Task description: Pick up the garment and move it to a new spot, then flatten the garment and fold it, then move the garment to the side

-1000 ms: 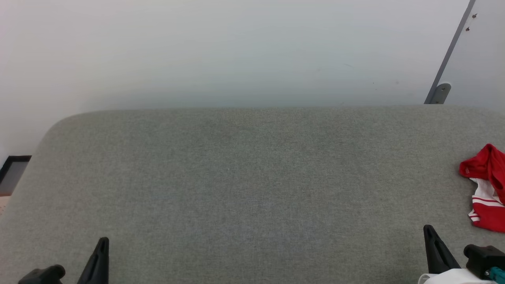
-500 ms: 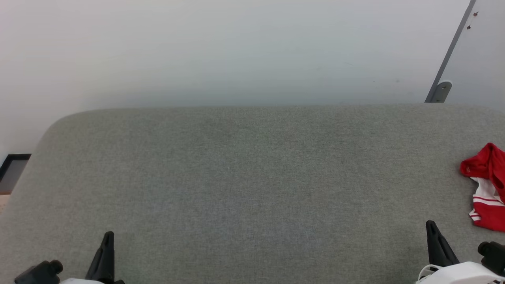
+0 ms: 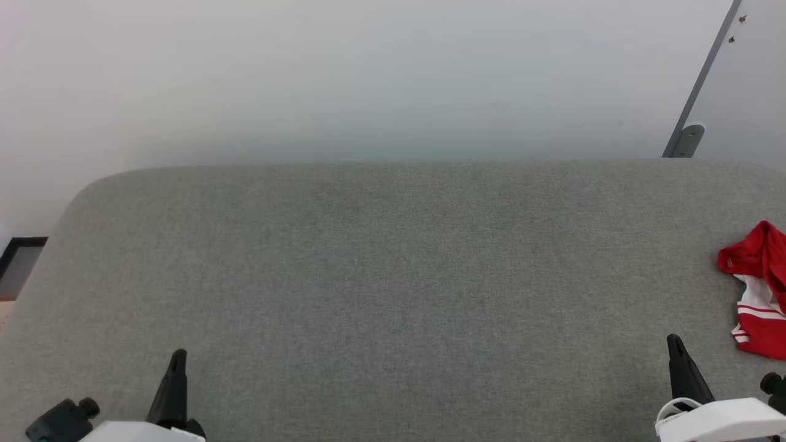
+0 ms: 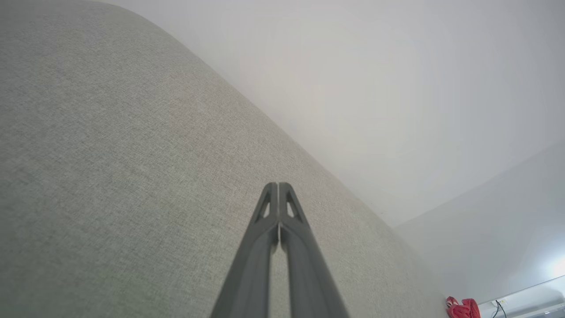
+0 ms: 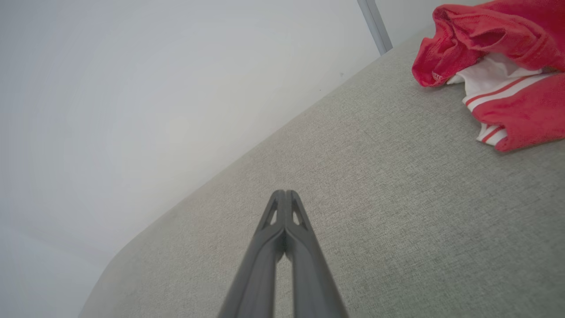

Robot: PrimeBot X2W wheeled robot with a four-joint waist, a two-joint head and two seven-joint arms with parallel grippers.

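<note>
Garment (image 3: 756,288) lies at 3 o'clock in my head view, bunched in a heap on the grey pad (image 3: 393,276) and cut off by the picture's right edge. I see red cloth on top, a white patch with red stripes under it, then more red below.

My right gripper (image 3: 674,341) comes up at 5 o'clock, its fingers pressed together into one dark spike with nothing between them. The garment sits up and to the right of its tip, near but apart. In the right wrist view the fingers (image 5: 262,265) meet all the way to the tip above the pad, and the garment (image 5: 521,110) is at 1 o'clock, crumpled, with its striped white trim turned toward me. I cannot tell whether the tip touches the pad.

My left gripper (image 3: 177,356) comes up at 7 o'clock, likewise closed on nothing. In the left wrist view its fingers (image 4: 254,265) join at the tip, and the garment (image 4: 461,308) is a small red scrap at 4 o'clock, well apart from it.

The pad runs across the lower half of the head view, with a rounded corner at 10 o'clock. A pale wall (image 3: 368,80) stands behind it at 12 o'clock. At 2 o'clock a grey strip (image 3: 706,73) slants down to a small bracket (image 3: 686,140). At 9 o'clock a dark frame (image 3: 24,240) sits beside the pad's left edge.
</note>
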